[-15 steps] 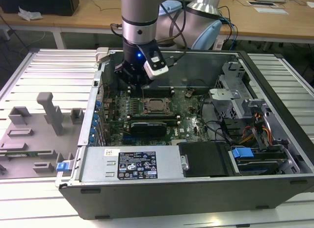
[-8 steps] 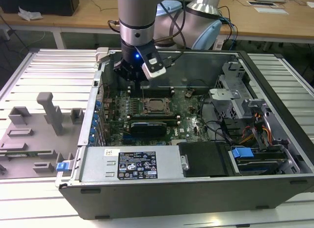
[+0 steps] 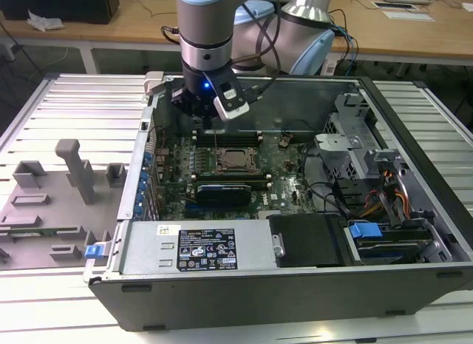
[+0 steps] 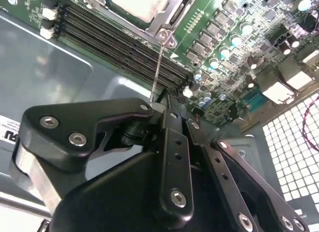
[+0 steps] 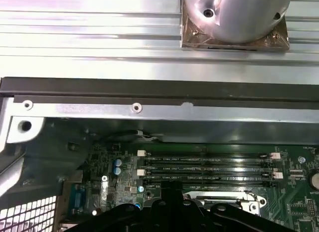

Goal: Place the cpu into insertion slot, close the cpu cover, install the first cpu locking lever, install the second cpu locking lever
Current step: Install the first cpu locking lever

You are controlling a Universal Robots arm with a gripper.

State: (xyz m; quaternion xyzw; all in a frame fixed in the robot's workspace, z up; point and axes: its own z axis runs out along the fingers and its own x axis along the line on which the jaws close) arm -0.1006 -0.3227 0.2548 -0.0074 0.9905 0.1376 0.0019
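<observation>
In the exterior view an open computer case lies on the table, its green board facing up. The cpu (image 3: 235,160) sits in the insertion slot (image 3: 223,169) mid-board, its pale metal top (image 4: 133,2) framed by the silver cpu cover (image 4: 172,15) lying flat over it. A thin metal locking lever (image 4: 157,67) rises from the socket's corner up to my gripper (image 4: 162,103). The gripper (image 3: 201,116) hangs just behind the socket, over the memory slots, shut on nothing. In the first wrist view the gripper (image 5: 172,209) covers part of the socket.
Long black memory slots (image 4: 119,40) run beside the socket. A black card (image 3: 222,192) lies in front of it. The power supply (image 3: 199,248) and drive cage (image 3: 369,233) fill the case's near side. A grey fixture (image 3: 74,170) stands at the exterior view's left.
</observation>
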